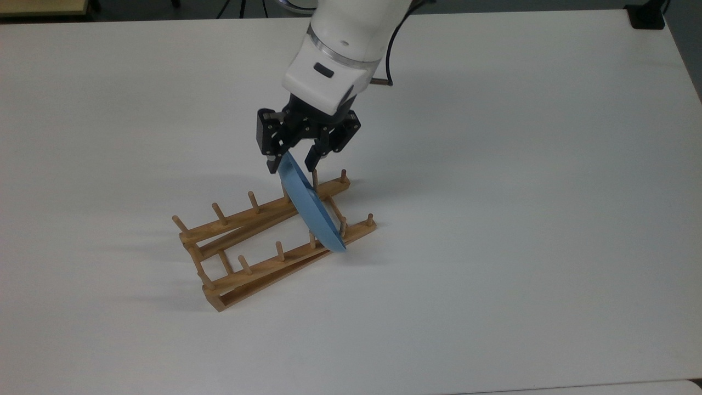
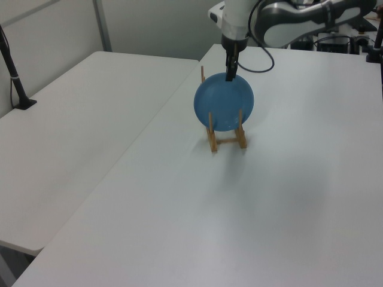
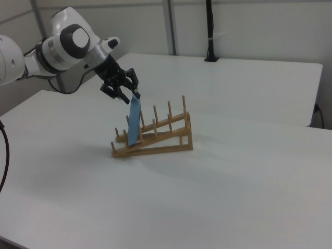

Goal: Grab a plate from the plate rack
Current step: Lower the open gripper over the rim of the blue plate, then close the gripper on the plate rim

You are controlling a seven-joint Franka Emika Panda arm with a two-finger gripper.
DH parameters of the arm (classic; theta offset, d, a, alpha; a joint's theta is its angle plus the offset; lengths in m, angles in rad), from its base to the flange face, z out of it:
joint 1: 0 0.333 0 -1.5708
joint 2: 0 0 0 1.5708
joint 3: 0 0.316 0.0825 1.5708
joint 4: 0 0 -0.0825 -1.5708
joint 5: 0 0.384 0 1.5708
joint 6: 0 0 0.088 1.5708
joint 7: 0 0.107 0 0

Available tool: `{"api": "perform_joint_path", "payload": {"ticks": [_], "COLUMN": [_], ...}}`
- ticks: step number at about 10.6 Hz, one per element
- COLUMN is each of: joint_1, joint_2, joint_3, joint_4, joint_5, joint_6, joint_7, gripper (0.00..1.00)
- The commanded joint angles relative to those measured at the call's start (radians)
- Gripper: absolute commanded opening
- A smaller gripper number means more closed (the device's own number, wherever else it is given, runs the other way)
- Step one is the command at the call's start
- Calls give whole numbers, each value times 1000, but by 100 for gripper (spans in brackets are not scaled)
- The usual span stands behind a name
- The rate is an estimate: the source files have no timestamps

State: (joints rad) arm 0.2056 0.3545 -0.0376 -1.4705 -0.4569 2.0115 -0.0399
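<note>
- One plate (image 1: 310,206), light blue, stands on edge in the rack (image 1: 247,241), near the rack's low end; in the top view it sits between the second and third peg pairs counted from the top view's right.
- In the right view the plate (image 3: 135,124) leans slightly, top edge tilted toward the right view's right, lower edge down between the rails.
- In the left view the plate (image 2: 224,102) faces the camera, with two pegs of the rack (image 2: 227,139) standing in front of its lower half.
- The gripper (image 1: 292,163) is at the plate's top edge, fingers spread, one on each face of the rim; contact with the rim cannot be confirmed.
- In the right view the gripper (image 3: 132,98) sits directly above the plate's upper edge, the arm reaching in from the right view's left.
- In the left view the gripper (image 2: 230,74) overlaps the top of the plate.
- The rack rests on a white table (image 1: 521,219), its high end toward the top view's left.
</note>
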Motion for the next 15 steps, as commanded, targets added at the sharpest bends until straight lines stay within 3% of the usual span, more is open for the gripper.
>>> {"api": "perform_joint_path", "payload": {"ticks": [1, 3, 13, 15], "joint_1": [18, 23, 25, 12], "joint_2": [4, 3, -40, -72], "joint_3": [-21, -21, -15, -13], "joint_4": [-10, -10, 12, 44], "joint_5": [-39, -39, -170, -143], "joint_6": [39, 39, 38, 36], "joint_7": [28, 26, 34, 46], "gripper": [23, 4, 0, 0]}}
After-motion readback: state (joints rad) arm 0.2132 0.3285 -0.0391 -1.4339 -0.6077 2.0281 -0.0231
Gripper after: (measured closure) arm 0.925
